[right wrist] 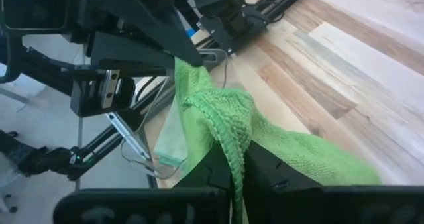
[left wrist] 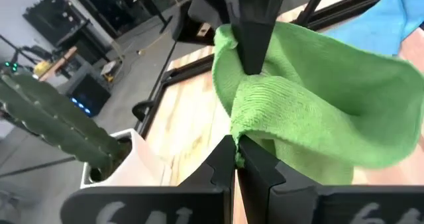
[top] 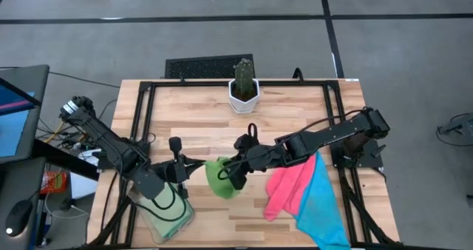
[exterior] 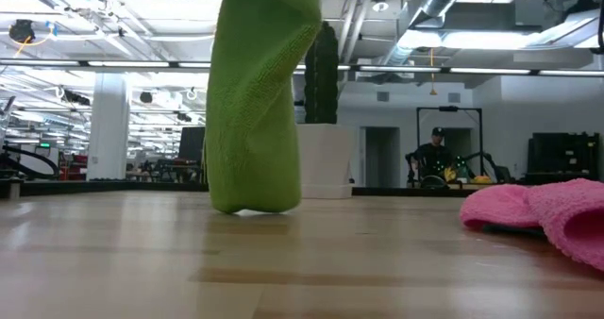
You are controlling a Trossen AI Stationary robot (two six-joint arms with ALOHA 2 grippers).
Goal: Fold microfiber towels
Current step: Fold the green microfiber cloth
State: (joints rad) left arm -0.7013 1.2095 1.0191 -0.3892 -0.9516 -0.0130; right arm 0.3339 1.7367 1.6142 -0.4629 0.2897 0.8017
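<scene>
Near edge of the worktop (top: pixel 295 109), left side: clear plastic bin (top: pixel 164 213) with a light green cloth folded inside it. On the right at the same edge, a sky blue towel (top: pixel 323 205) lies flat, with a hot pink towel (top: pixel 287 185) bunched on top of its inner side.

Centre: green towel (top: pixel 219 177) held up off the wood by both arms; its lower end is just clear of the worktop, seen in the low view as a hanging column (exterior: pixel 255 102). Left hand (left wrist: pixel 236 159) pinched tight on one edge of the green towel (left wrist: pixel 311 111). Right hand (right wrist: pixel 233 159) narrowly closed on another fold of it (right wrist: pixel 218 114). The two hands sit just beside each other.

Far side: white pot with a cactus (top: pixel 243 87), well apart from the cloths. Beyond the worktop, a person (exterior: pixel 432 159) in the room.
</scene>
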